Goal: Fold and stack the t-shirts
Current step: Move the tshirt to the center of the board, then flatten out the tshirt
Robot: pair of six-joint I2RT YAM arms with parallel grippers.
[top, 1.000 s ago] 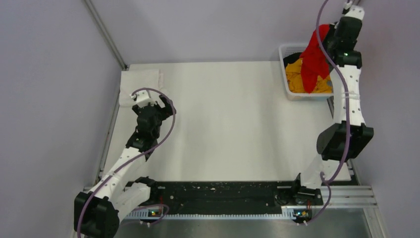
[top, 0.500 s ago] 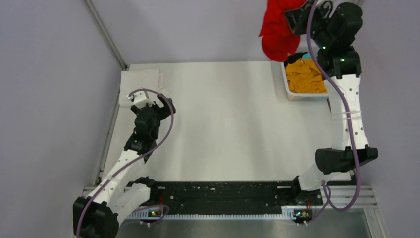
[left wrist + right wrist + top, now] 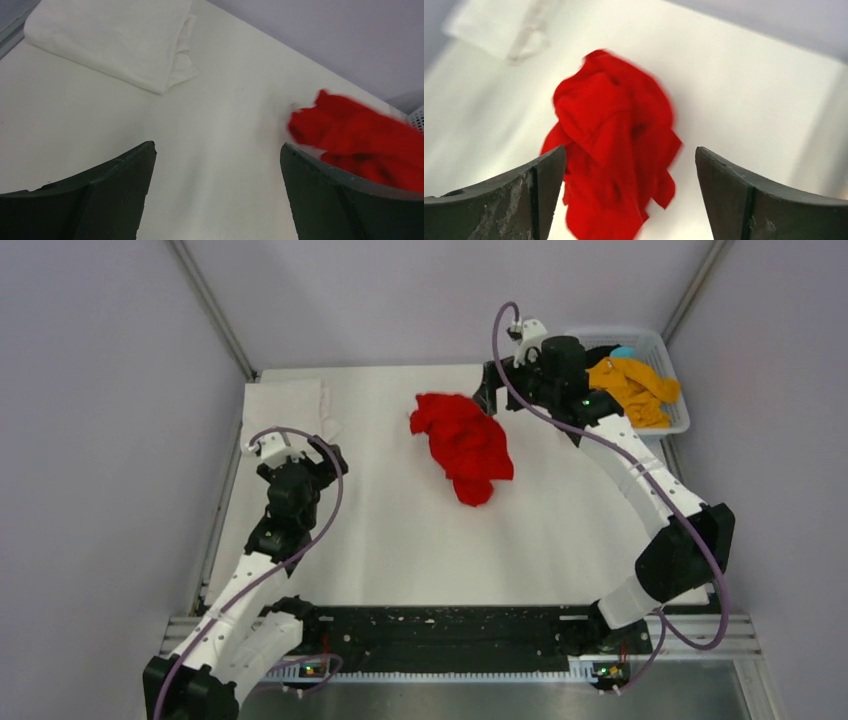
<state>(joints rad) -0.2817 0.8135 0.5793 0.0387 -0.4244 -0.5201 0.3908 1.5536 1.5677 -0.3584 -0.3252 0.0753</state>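
Fingers (image 3: 499, 200) of the right gripper (image 3: 630, 152) stand wide apart in our wrist view, with nothing between them and nothing touching either one. Below the gap the bright red t-shirt (image 3: 616, 145) sits in a crumpled heap on the white table (image 3: 400, 530). Its edges are blurred, so we cannot tell whether it lies fully at rest. From above, we see this gripper at the far middle of the table, just beside the far right edge of the red heap and apart from it. Behind the right arm, at the far right corner, stands the white lattice basket (image 3: 676, 426). It holds the rumpled orange-yellow t-shirt (image 3: 635, 390), with a small blue patch (image 3: 622, 351) showing at its far side. What else the basket holds we cannot make out. The left gripper (image 3: 217, 146) is likewise spread wide and empty, hanging over bare table on the left side. Ahead of it, in the far left corner, lies the white t-shirt (image 3: 115, 40), folded flat with a sleeve edge showing on its right. The red heap is well apart from that fold, about midway between it and the basket.
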